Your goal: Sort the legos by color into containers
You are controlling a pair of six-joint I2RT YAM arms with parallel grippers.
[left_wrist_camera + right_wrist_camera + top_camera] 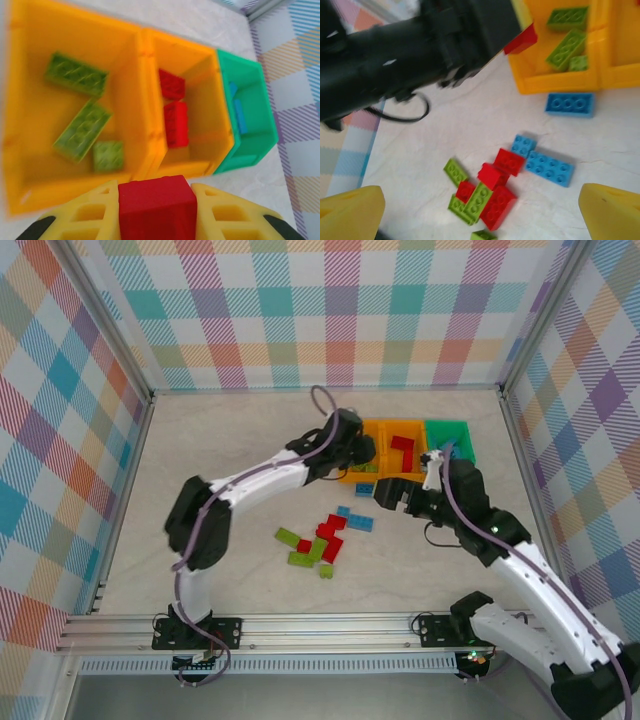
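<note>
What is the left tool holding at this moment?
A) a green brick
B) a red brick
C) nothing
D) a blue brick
B: the left wrist view shows a red brick clamped in the left tool.

You see smooth, glossy plastic in the bins point(145, 75) at 2 o'clock of the top view, orange and green, and the same hard sheen on the studded bricks point(498, 207). The fingers point(85, 215) of the left gripper point(156, 200) look like matt yellow plastic with open ribs. Your table point(250, 440) is pale, matt and faintly mottled. The rail point(320, 625) at 6 o'clock is brushed metal. The arms point(545, 590) wear glossy white shells.
</note>
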